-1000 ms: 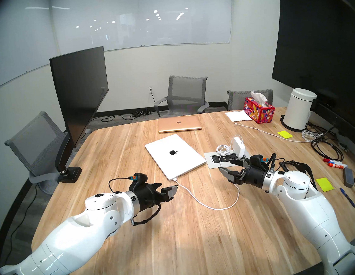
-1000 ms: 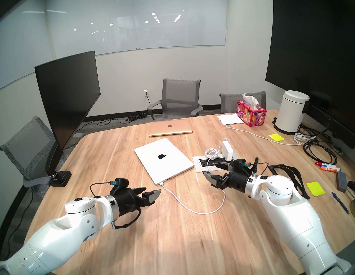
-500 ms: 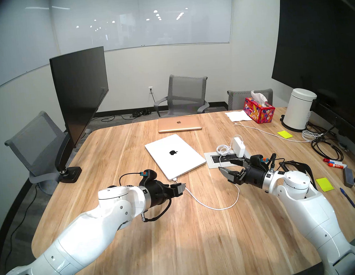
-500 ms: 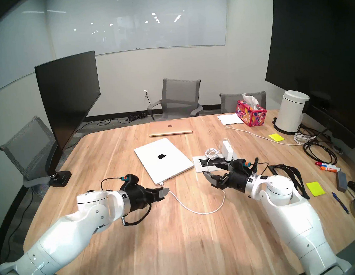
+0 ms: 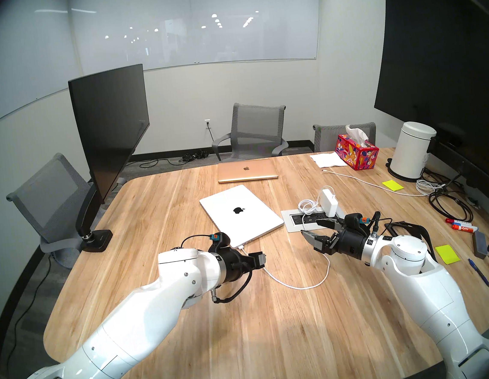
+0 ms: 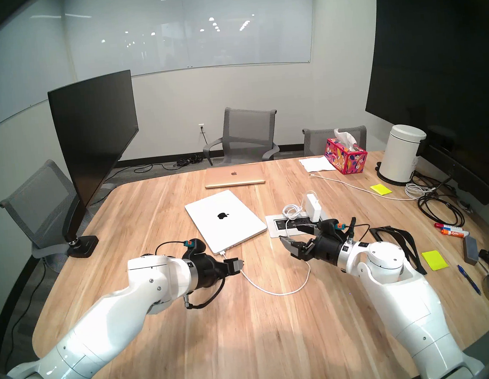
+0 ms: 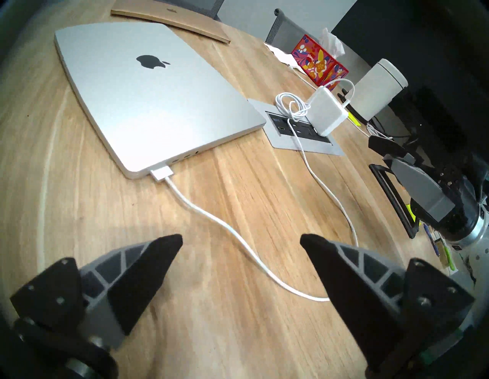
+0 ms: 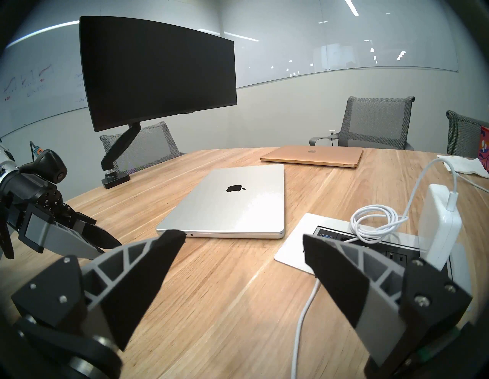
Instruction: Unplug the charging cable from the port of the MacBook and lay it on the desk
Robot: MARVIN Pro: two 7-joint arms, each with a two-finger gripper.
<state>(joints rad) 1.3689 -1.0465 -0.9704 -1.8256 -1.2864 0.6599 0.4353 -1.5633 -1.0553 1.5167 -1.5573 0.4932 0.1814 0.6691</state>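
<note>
The silver MacBook (image 5: 241, 214) lies shut on the wooden desk (image 5: 251, 333). The charging cable (image 5: 294, 285) has its flat white plug (image 7: 162, 174) seated in the MacBook's near-left side. The cord loops across the desk to the white power brick (image 5: 328, 202) in the inset outlet panel (image 5: 288, 219). My left gripper (image 5: 262, 259) is open, just short of the plug. In the left wrist view the cord (image 7: 211, 219) runs between its fingers (image 7: 169, 246). My right gripper (image 5: 309, 227) is open and empty, beside the outlet panel, right of the MacBook.
A rose-gold laptop (image 5: 247, 171) lies behind the MacBook. A black monitor (image 5: 109, 129) on an arm stands at the left. A tissue box (image 5: 355, 151), white canister (image 5: 410, 150), second white cord (image 5: 365, 183), black cables (image 5: 447, 207), markers and sticky notes fill the right side.
My left arm has moved forward and to the right, bringing its open gripper over the cord near the plug. The right arm, the cable and the MacBook have not moved.
</note>
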